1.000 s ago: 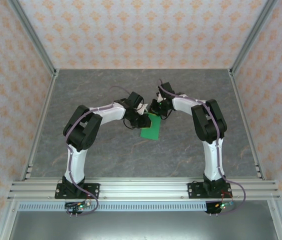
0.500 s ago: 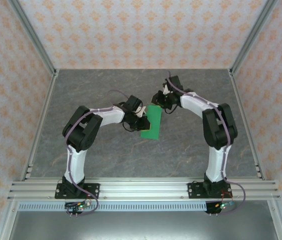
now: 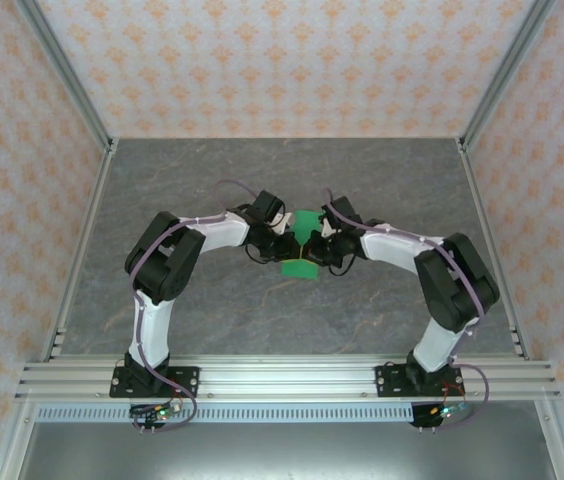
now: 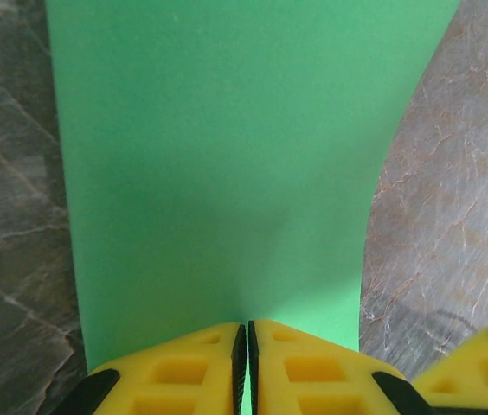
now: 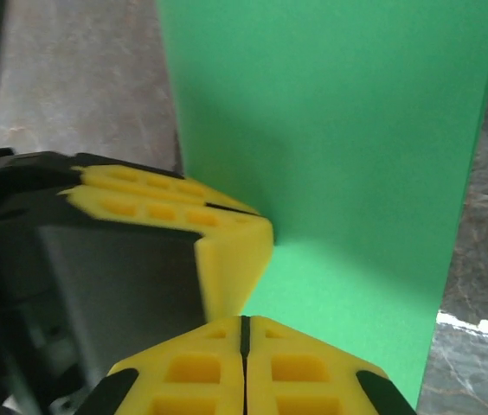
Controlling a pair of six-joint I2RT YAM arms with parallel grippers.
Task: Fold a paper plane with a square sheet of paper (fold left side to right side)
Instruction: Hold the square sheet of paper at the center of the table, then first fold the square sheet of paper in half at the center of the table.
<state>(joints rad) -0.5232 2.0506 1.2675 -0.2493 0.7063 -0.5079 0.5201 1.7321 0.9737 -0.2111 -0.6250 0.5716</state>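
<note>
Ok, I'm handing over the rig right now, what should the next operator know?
Left gripper: shut, resting on top of the square sheet of paper, midway across.
Right gripper: shut above the same sheet, right beside the left one.
Sheet: over the middle of the table, bowed rather than flat.
Done: sheet folded over.
Left: no crease visible; press the left-to-right fold, then the remaining plane folds.

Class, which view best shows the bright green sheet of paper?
Left wrist: the bright green sheet of paper spreads large, both side edges visible. Right wrist: yellow fingers cover part. Top external: just a small patch.
</note>
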